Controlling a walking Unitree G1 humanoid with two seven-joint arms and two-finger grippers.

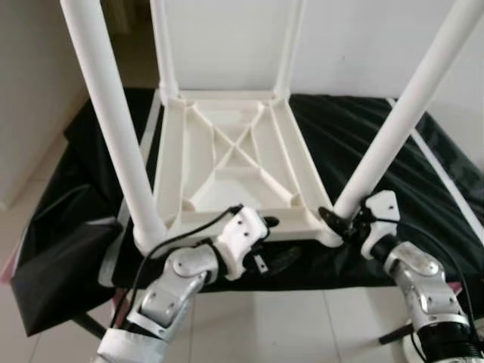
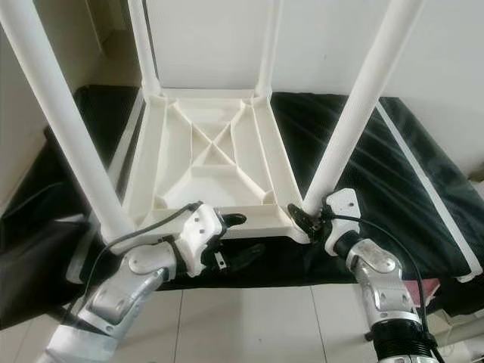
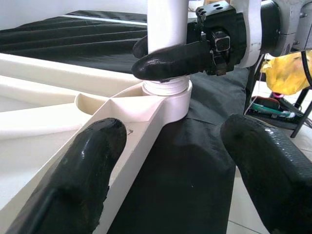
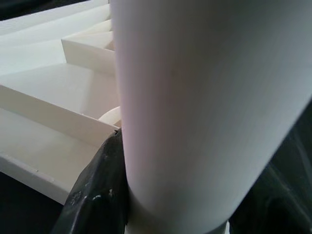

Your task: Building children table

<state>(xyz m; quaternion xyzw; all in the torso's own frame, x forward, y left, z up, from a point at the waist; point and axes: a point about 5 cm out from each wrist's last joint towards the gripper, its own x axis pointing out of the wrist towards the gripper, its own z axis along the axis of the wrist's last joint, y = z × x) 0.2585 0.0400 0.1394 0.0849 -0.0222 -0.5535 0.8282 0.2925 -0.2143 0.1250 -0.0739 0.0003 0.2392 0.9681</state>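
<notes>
The right gripper's [image 1: 338, 220] jaws are clenched around the near-right leg [image 1: 404, 113] just above its socket; in the right wrist view the white tube sits squarely between the black fingers [image 4: 95, 192]. The left gripper's [image 1: 274, 240] jaws stand spread apart, one finger above the near rim of the tabletop [image 1: 227, 162], the other below it over the black cloth [image 1: 340, 136], gripping nothing. The tabletop lies upside down on the cloth, its ribbed underside up, and four white legs stand in its corner sockets. The near-left leg [image 1: 113, 121] rises beside the left arm, and the two far legs [image 1: 168, 45] stand against the white wall [image 1: 363, 45]. A yellow object [image 3: 287, 73] lies off past the right gripper.
</notes>
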